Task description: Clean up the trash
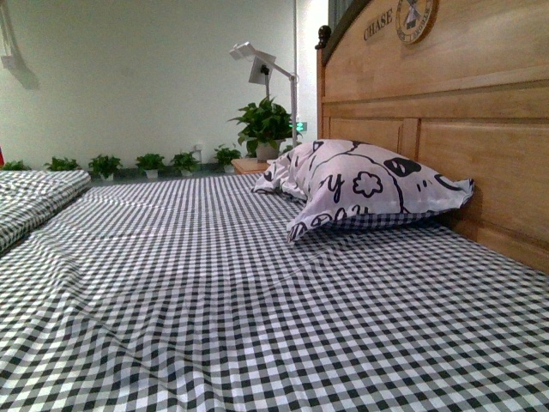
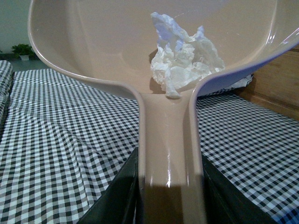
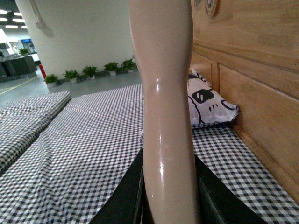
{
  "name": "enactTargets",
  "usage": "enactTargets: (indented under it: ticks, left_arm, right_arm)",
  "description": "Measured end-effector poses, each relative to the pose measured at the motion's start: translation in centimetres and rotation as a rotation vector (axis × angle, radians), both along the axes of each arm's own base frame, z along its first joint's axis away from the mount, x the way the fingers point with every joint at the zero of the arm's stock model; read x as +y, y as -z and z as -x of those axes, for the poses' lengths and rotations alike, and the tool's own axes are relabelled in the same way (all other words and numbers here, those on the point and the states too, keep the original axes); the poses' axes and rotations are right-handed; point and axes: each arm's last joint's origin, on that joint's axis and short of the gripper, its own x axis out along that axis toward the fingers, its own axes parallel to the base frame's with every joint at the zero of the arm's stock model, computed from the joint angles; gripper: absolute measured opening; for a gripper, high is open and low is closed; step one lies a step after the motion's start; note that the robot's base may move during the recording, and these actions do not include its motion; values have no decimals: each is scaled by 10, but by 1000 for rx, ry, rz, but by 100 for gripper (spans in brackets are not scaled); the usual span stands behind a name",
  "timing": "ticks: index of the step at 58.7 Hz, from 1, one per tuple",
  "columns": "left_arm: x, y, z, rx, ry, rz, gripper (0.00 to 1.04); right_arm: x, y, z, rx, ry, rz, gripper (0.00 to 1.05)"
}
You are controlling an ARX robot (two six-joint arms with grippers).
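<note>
In the left wrist view a crumpled white paper wad, the trash [image 2: 183,60], lies inside the beige dustpan [image 2: 107,42], near where the pan meets its handle. My left gripper [image 2: 170,196] is shut on the dustpan handle and holds the pan above the checked bed. In the right wrist view my right gripper [image 3: 170,196] is shut on the beige brush handle [image 3: 163,93], which stands upright; the brush head is out of view. Neither gripper shows in the front view.
The bed [image 1: 257,292] has a black-and-white checked sheet. A white patterned pillow [image 1: 360,184] lies against the wooden headboard [image 1: 463,112] on the right. A folded checked cover [image 1: 34,193] lies at the left. Potted plants [image 1: 266,124] and a lamp stand beyond the bed.
</note>
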Motion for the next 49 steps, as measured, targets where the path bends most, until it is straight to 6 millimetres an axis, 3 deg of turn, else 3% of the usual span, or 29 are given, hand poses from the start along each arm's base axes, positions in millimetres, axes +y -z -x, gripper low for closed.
enactTargets:
  ticks: [49]
  left_arm:
    - [0,0,0,0,0,0,28]
  right_arm:
    - [0,0,0,0,0,0,21]
